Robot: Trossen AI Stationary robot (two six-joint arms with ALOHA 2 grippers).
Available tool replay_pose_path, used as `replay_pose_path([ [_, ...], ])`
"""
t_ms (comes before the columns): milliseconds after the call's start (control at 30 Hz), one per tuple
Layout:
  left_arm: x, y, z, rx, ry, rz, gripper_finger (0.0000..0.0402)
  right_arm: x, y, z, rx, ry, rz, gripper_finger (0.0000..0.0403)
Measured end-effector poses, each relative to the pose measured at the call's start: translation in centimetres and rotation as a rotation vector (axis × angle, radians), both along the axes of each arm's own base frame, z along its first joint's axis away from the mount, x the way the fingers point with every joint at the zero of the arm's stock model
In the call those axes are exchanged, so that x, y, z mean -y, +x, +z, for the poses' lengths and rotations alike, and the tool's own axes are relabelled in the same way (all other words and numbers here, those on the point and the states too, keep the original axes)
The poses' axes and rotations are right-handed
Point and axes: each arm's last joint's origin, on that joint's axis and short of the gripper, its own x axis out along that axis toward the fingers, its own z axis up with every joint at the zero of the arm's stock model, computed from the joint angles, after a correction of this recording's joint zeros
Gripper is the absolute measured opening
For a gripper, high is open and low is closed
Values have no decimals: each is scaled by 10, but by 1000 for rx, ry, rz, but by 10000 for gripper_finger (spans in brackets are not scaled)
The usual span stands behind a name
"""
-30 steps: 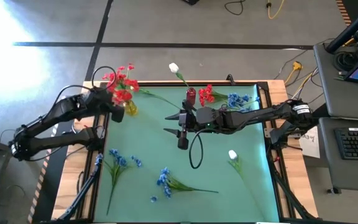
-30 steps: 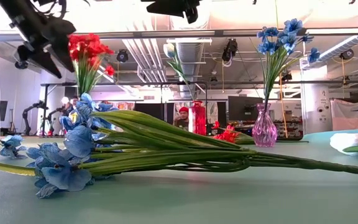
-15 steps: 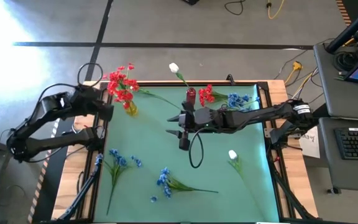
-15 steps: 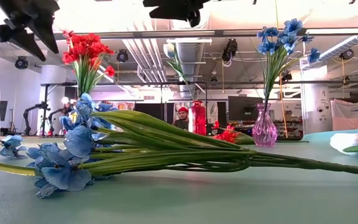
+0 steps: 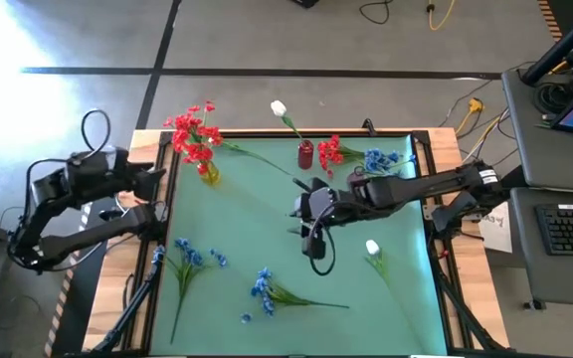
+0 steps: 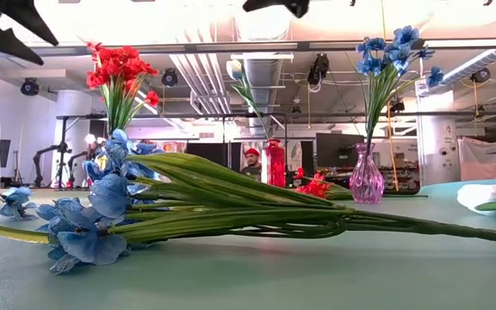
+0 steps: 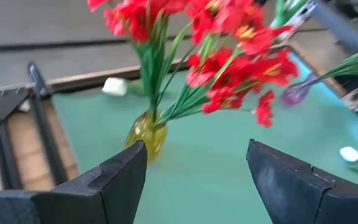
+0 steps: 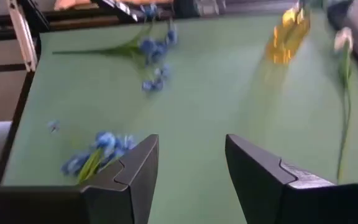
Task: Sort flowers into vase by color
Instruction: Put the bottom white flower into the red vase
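Since a second ago the left gripper (image 5: 157,177) has pulled back from the yellow vase (image 5: 208,173) to the table's left edge, at about nine o'clock; its fingers stand apart and empty, and the red flowers (image 5: 193,137) stand in that vase at about eleven o'clock. By that reading, one red bunch is placed. The right gripper (image 5: 298,211) has swung from just below the red vase (image 5: 305,154) toward the table's centre, fingers apart with nothing between them, probably heading for a loose stem.

On the green mat (image 5: 247,229), two blue sprays (image 5: 262,284) lie at about seven o'clock, one white bud (image 5: 372,247) at four o'clock, and another (image 5: 278,107) stands in the red vase at twelve. Blue flowers (image 5: 381,159) stand in the purple vase (image 6: 367,178) at one o'clock, loose red blooms (image 5: 328,151) beside them. Beyond the table the low view shows ceiling ducts, monitors and a person in a red cap (image 6: 253,152).
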Motion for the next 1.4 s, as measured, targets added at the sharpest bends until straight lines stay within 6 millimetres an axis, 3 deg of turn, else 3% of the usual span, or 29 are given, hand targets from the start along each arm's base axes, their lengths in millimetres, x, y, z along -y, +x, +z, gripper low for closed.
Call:
replay_pose_path([
  [233,0,2,0,97,122,-72,264,-20,-17,11,-165,300,12,171],
  [433,-3,12,6,155,190,-176,264,-45,-32,5,-383,572,50,169],
  [667,-6,25,20,269,283,-322,264,-69,-59,-13,-627,540,-134,160],
  [933,-12,41,23,347,339,-396,264,-84,-92,-24,-700,493,-343,160],
  [1167,-17,49,18,323,318,-397,264,-76,-133,-43,-704,481,-493,160],
  [1400,-22,56,6,306,300,-398,264,-56,-165,-97,-681,534,-629,160],
])
